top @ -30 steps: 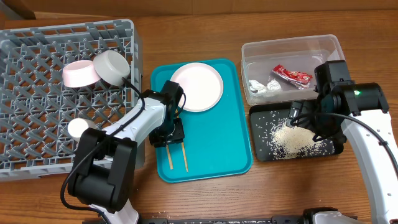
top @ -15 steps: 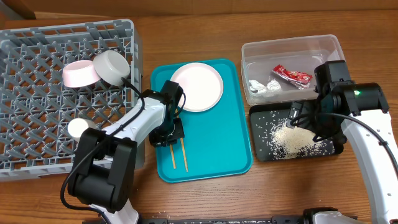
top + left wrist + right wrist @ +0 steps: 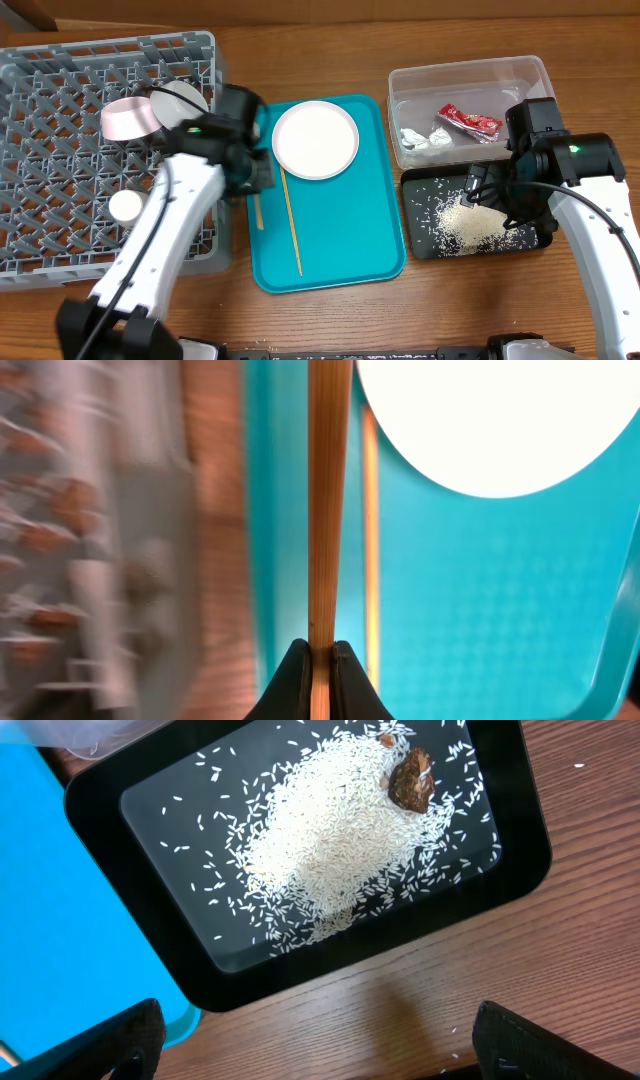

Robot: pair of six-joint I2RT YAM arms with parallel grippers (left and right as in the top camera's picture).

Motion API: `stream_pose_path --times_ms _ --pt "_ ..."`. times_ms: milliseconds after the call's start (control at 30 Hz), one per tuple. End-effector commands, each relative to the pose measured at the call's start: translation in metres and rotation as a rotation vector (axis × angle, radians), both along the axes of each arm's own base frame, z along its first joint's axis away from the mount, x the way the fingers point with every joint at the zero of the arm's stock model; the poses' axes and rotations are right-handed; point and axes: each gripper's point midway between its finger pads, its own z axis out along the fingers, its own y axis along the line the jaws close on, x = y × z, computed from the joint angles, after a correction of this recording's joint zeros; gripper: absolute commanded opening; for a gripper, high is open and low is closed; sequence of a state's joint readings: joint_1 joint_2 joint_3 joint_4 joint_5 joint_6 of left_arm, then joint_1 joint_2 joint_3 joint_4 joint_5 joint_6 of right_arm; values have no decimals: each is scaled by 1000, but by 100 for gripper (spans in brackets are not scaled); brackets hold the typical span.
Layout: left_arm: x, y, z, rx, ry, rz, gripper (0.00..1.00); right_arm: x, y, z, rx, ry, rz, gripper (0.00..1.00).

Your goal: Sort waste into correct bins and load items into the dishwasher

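While the left gripper [image 3: 320, 660] pinched a chopstick [image 3: 328, 510] at the tray's [image 3: 350, 260] left edge and the right gripper [image 3: 320, 1045] gaped, carrying it level to the rack [image 3: 60, 200] seemed wisest.

My left pincer [image 3: 320, 660] is clamped tight on a chopstick [image 3: 328, 500], arm stretched forward; my right pincer [image 3: 320, 1045] hangs spread wide.

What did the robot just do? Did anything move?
The left gripper closed on one chopstick, and its arm swung up the teal tray toward the grey rack, carrying it along. The other chopstick lies on the tray. The white plate, the rice and the open right gripper stayed where they were.
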State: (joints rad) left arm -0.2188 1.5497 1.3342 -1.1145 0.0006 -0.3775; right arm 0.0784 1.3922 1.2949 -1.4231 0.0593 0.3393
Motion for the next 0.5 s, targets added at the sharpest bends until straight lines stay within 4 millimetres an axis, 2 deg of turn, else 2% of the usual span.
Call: stream_pose_path --times_ms 0,133,333,367,467 --pt "6 39 5 99 -24 -57 4 2 -2 5 -8 -22 -5 100" --pt "18 69 1 134 -39 -100 4 3 -2 5 -8 -25 -5 100" --pt "29 91 -7 146 -43 -73 5 2 -2 5 -8 -23 -5 100" --pt "31 93 -9 145 -44 -68 8 2 -2 5 -8 -23 -5 100" --pt "32 92 -10 137 -44 -69 39 2 -2 5 -8 -24 -5 100"
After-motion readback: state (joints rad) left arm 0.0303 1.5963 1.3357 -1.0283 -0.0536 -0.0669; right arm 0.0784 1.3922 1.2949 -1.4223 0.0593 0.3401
